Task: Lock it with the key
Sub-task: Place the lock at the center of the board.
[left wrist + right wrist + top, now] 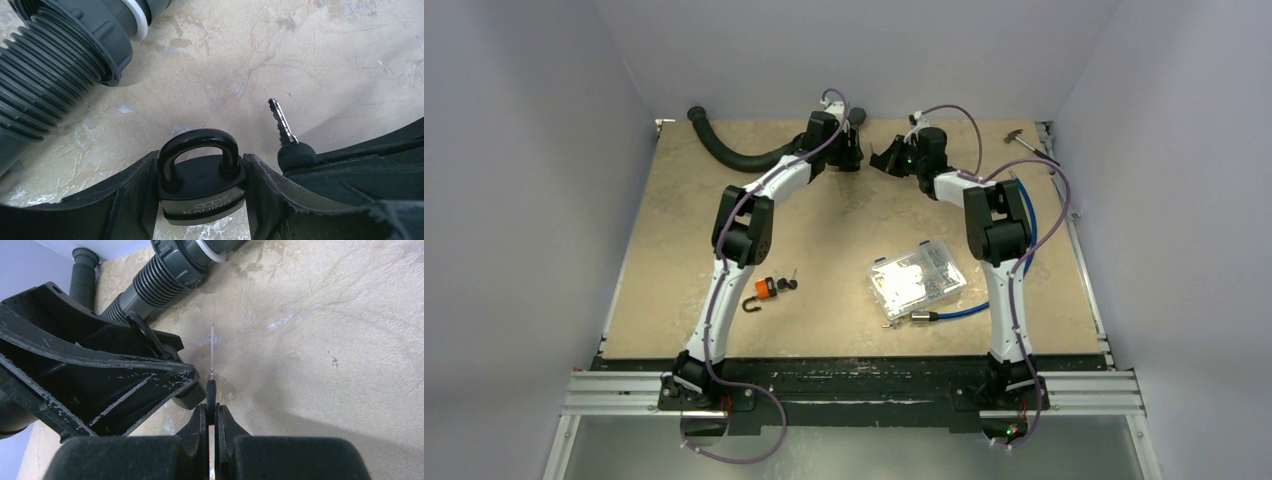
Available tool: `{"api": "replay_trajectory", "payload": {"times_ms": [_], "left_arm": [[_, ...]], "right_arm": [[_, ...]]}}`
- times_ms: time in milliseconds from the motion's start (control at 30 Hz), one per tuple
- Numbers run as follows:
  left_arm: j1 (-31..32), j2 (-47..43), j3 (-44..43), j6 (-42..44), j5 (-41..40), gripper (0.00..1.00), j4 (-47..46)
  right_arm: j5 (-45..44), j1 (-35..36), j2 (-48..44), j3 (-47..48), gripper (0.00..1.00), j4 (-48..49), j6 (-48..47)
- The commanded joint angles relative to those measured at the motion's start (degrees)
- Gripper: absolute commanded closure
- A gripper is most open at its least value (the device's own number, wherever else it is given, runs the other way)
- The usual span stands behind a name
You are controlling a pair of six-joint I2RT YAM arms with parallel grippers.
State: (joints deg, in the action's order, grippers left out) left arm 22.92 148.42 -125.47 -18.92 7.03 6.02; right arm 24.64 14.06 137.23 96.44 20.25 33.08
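- My right gripper (212, 412) is clenched on the black head of the key (212, 352). The blade sticks straight out ahead, above the table (350, 340).
- The key is in the air just beside the padlock (202, 192), not in it. I judge that it has been drawn back out and letting go of both comes next.
- My left gripper (200, 162) clamps that black padlock by its sides, shackle (198, 135) pointing up and back toward the wrist.
- Both shackle legs seem seated in the body, though I cannot tell if it is latched.
- The keyhole is hidden. It probably sits on the underside, which faces away from the left wrist camera, so I cannot judge the key's alignment.
- Both tools are at the far end of the table, near a corrugated hose (45, 80).
- An orange padlock (765, 290) and a clear box (917, 280) lie well apart from the work, and their details are too small to read.
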Motion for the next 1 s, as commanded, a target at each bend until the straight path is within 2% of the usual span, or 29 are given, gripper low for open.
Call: {"api": "replay_trajectory", "payload": {"times_ms": [0,233,300,800,967], "left_arm": [[0.11,1.63,-2.07,0.41,-0.8,0.6,-1.64],[0.11,1.98,-2.25,0.33,-0.84,0.49,-1.64],[0.11,2.04,-2.41,0.29,-1.16,0.44,-1.56],[-0.36,2.49,-3.04,-0.96,-2.27,0.28,-1.44],[-0.5,1.3,-3.55,-1.6,-0.15,0.23,-2.89]], "right_arm": [[-1.44,-0.24,0.84,1.38,1.0,2.59,0.79],[-1.73,-0.25,1.72,1.64,1.0,2.98,0.91],[-1.71,-0.2,1.86,1.64,1.0,3.05,1.08],[-1.44,-0.22,2.69,2.25,1.0,3.3,2.59],[-0.78,-0.2,2.13,0.55,1.0,3.57,3.25]]}}
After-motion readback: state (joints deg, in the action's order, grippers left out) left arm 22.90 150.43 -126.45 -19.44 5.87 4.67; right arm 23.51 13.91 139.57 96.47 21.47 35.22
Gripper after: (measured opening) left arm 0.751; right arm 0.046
